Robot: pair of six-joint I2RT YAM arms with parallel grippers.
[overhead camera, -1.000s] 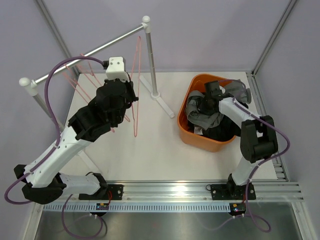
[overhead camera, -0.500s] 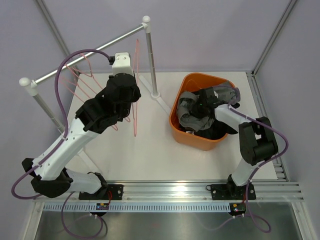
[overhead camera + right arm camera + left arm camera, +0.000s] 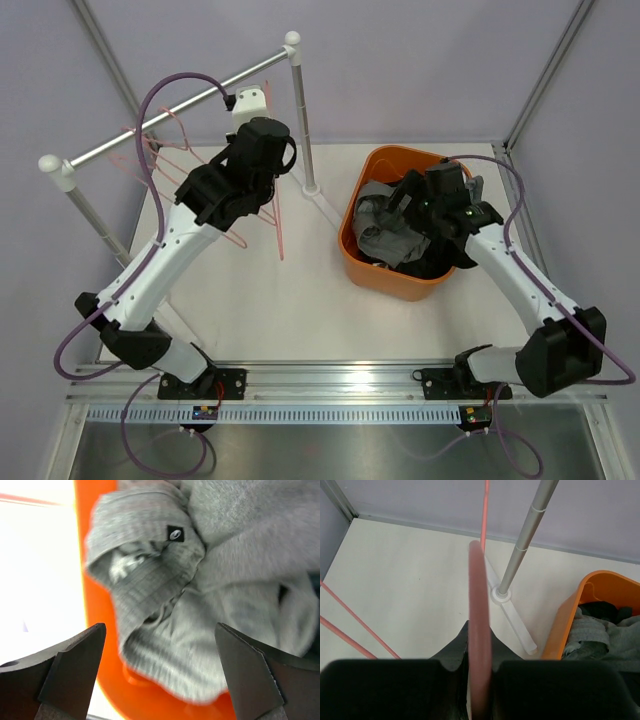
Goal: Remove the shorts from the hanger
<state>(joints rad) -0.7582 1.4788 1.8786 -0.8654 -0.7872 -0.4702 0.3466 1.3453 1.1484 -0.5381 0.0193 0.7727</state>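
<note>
Left gripper clamps a pink hanger; right gripper, spread wide, hovers over crumpled grey shorts in the orange basket.

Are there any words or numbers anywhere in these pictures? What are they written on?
No words or numbers can be read anywhere.
On the small black tag sewn to the grey shorts: a pale round mark, too blurred to read.
On the orange basket and the pink hanger: no writing shows.
</note>
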